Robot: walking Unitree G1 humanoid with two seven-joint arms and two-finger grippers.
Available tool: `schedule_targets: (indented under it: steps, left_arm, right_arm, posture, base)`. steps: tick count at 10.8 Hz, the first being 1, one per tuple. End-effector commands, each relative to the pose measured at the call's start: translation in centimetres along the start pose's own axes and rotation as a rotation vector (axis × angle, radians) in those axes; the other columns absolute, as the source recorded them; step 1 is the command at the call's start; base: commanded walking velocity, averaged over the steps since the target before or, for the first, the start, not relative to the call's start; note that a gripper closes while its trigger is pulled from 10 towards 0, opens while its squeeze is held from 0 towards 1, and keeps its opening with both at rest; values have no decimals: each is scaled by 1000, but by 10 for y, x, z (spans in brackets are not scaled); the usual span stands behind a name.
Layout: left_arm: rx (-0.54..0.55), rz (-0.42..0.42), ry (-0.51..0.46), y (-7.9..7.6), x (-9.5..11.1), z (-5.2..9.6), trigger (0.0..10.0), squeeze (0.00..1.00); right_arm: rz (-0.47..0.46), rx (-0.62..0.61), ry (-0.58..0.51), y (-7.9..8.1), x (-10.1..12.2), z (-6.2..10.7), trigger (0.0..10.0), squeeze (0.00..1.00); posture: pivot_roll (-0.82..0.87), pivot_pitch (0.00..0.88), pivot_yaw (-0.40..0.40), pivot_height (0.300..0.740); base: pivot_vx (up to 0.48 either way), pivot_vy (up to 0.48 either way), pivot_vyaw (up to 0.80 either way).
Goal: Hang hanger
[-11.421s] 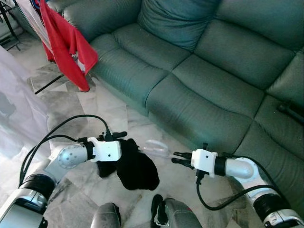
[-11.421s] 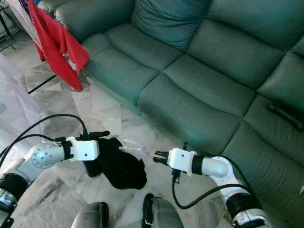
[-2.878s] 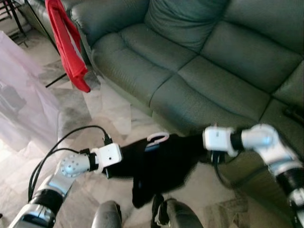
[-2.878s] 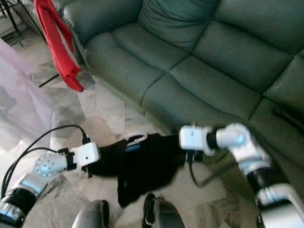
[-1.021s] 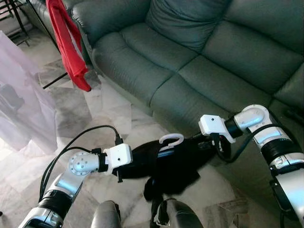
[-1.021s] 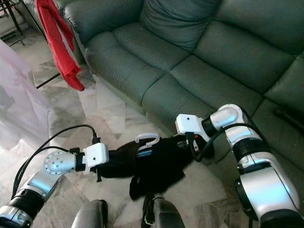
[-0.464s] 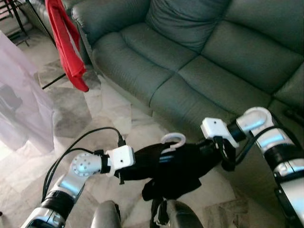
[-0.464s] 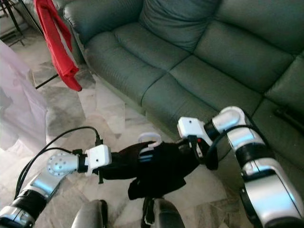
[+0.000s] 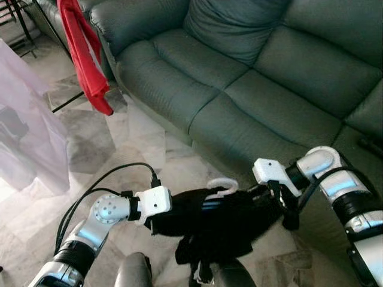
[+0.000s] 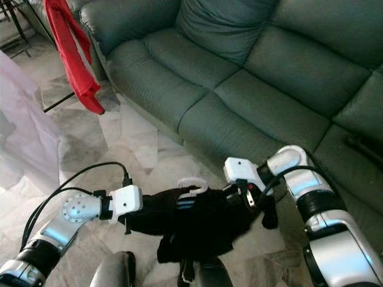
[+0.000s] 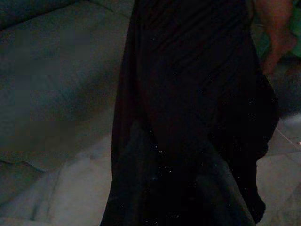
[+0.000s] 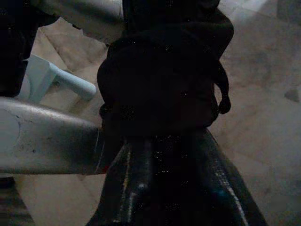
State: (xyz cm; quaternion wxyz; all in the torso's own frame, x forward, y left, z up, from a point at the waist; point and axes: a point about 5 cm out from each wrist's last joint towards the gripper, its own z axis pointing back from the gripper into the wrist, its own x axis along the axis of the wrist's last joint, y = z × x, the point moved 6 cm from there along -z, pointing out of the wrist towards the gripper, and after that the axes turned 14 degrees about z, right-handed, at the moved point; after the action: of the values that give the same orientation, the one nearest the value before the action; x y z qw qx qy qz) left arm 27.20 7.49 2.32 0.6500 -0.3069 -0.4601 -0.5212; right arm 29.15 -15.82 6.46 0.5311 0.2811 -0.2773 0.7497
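The left gripper [image 9: 157, 222] was buried in one end of a black garment [image 9: 215, 224], its fingers hidden by the cloth, so whether they pinched it or stood apart I could not tell. The right gripper [image 10: 242, 200] sat at the other end; its wrist view showed dark fingers [image 12: 155, 188] with black fabric bunched over them, but the grip itself was not clear either.

Between the two, the garment was stretched across a white plastic hanger [image 9: 222, 186] — only the curved hook poked up, at about 12 o'clock from the cloth's middle. The whole bundle hung low before the robot, above a pale marble-patterned floor [image 9: 114, 137].

The hanger would likely be light and stiff, smooth and a little slippery; the garment soft, limp, apt to slide off a shoulder if tilted (the loose tail already sagged toward 6 o'clock). The shoulders under the cloth look the safest hold, keeping the hook free.

Beyond, a grey-green leather sofa [image 9: 251, 78] with plump cushions filled 12 to 3 o'clock, and a red cloth [image 9: 84, 54] dangled from a thin black rack [image 9: 18, 21] at 10 o'clock.
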Motion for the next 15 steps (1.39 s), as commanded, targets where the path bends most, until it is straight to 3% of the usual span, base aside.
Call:
schedule_targets:
  steps: [1,2,3,4,10,12,13,14,15]
  left_arm:
    - [18,-14,-27,4,7,0,0,0]
    - [18,-14,-27,4,7,-1,0,0]
    - [14,-14,-29,3,7,-2,0,0]
    - [13,-14,-28,3,7,-2,0,0]
    - [19,-21,-36,4,10,-5,0,0]
    - [125,-43,-78,21,20,-5,0,0]
    - [261,-103,-109,42,29,-2,0,0]
    - [348,-146,-119,56,35,3,7765,114]
    - [400,-172,-108,65,36,6,10000,1000]
  right_arm:
    - [-2,56,2,9,0,-3,10000,1000]
    - [-4,67,10,11,0,-2,10000,278]
    - [-4,69,18,11,-1,-2,8863,0]
    - [-10,72,19,11,-1,-3,0,0]
    - [-43,118,69,27,-16,-14,0,0]
    - [-41,15,87,15,-21,-15,0,0]
    - [-45,-73,102,6,-25,-17,0,0]
    - [-39,-121,123,2,-28,-19,0,0]
    - [-40,-150,125,1,-30,-21,0,0]
  posture:
    - [-13,166,-72,740]
    - [-13,166,-72,740]
    - [-13,165,-72,740]
    - [-13,164,-72,740]
    - [-15,157,-75,740]
    - [-13,152,-77,740]
    - [-12,151,-77,740]
    - [-16,152,-76,740]
    - [-18,152,-74,740]
  base:
    - [0,0,0]
    - [0,0,0]
    - [0,0,0]
    - [0,0,0]
    - [0,0,0]
    - [0,0,0]
    - [0,0,0]
    - [0,0,0]
    - [0,0,0]
